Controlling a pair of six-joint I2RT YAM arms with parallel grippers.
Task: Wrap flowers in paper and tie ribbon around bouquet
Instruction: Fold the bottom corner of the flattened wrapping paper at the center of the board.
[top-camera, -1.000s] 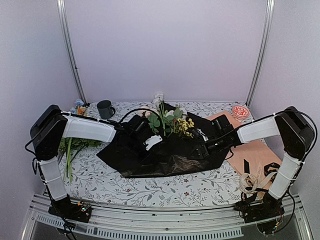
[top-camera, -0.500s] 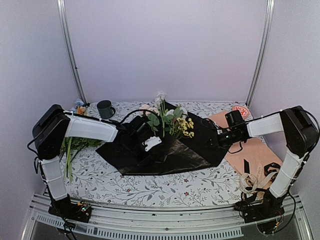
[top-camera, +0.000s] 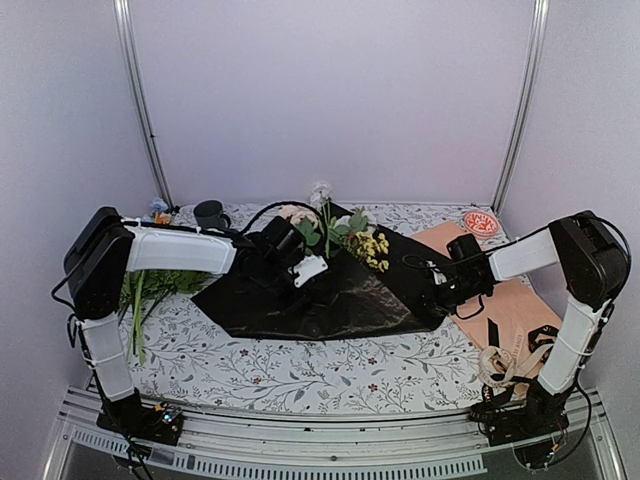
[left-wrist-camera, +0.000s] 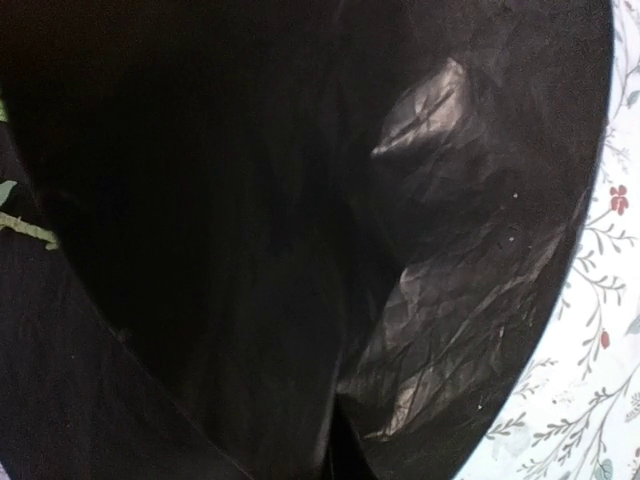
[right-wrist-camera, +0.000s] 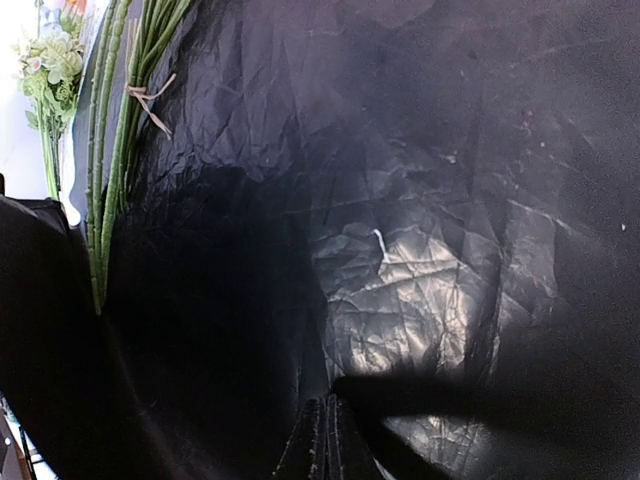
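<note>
As the paper looks thin, limp and crinkly, pinch it at an edge; pull gently | paper lies mid-way on the bench; flowers at its far corner | left pincer and right pincer both clenched; whether they nip paper, you cannot tell

Black paper lies spread on the patterned surface, with flowers poking past its far edge. The left tool is low over the paper near them. The right tool meets its right corner, beside a peach sheet. The ribbon lies by the right arm.
</note>
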